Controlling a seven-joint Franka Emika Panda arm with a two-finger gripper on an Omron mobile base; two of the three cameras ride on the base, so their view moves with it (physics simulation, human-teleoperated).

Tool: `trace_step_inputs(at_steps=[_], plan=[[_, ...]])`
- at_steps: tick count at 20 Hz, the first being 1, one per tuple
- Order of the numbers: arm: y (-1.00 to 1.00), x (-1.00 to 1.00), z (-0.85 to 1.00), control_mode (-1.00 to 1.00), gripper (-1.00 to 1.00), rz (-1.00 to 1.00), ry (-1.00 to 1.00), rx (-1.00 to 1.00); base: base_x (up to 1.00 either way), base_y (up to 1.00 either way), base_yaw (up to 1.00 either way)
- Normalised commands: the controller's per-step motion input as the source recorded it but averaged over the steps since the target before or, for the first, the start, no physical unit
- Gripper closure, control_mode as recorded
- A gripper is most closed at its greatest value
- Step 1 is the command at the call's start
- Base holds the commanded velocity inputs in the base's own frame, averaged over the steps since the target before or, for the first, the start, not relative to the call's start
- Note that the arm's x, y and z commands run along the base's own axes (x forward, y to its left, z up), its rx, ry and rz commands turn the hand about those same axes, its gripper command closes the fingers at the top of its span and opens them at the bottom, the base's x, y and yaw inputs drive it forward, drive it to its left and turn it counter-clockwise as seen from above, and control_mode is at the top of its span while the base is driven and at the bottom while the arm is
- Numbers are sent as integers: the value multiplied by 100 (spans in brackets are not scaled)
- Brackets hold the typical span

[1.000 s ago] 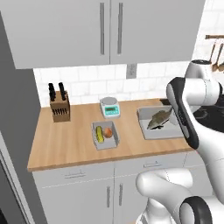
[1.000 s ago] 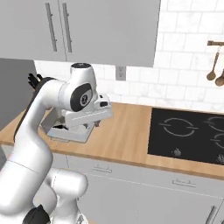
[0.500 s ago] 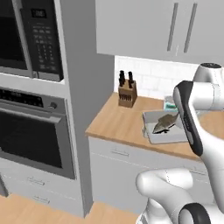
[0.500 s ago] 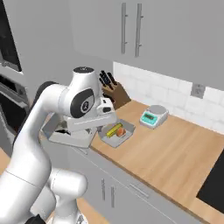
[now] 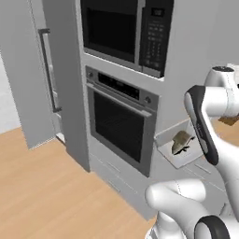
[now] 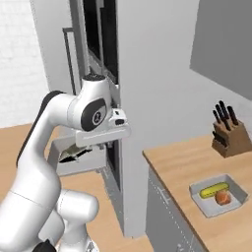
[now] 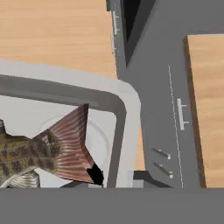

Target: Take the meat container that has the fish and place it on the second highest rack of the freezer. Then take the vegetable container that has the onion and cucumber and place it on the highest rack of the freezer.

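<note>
My gripper (image 7: 109, 179) is shut on the right wall of the meat container (image 7: 120, 113), a shallow grey tray held in the air in front of the oven column. The fish (image 7: 48, 151) lies inside it, its reddish tail towards the gripped rim. From the left base the meat container (image 5: 179, 148) hangs beside my forearm. From the right base it (image 6: 69, 160) sits under the hand. The freezer (image 5: 28, 88) stands tall and grey at the far left with a dark bar handle. The vegetable container (image 6: 219, 194) rests on the counter, holding the cucumber (image 6: 214, 188) and the onion (image 6: 223, 197).
A black-fronted wall oven (image 5: 119, 126) with a microwave (image 5: 123, 28) above it stands beside the freezer. A knife block (image 6: 229, 137) sits at the back of the wooden counter (image 6: 182, 162). Open wooden floor (image 5: 42, 186) spreads before the freezer.
The base has turned left, so both base views have swept from the counter to the oven column and freezer. The tray with the fish has stayed in my grip throughout.
</note>
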Motion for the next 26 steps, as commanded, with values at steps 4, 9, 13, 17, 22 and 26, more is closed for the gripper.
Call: trace_step_inputs(at_steps=[4, 9, 13, 17, 22, 26], plan=[[0, 0, 0, 100, 100, 0, 0, 0, 47, 97, 46], [0, 0, 0, 100, 100, 0, 0, 0, 71, 89, 37], [0, 0, 0, 100, 100, 0, 0, 0, 90, 68, 15], [0, 0, 0, 100, 100, 0, 0, 0, 100, 73, -5], [0, 0, 0, 100, 100, 0, 0, 0, 100, 83, -19], [0, 0, 0, 100, 100, 0, 0, 0, 100, 69, -46]])
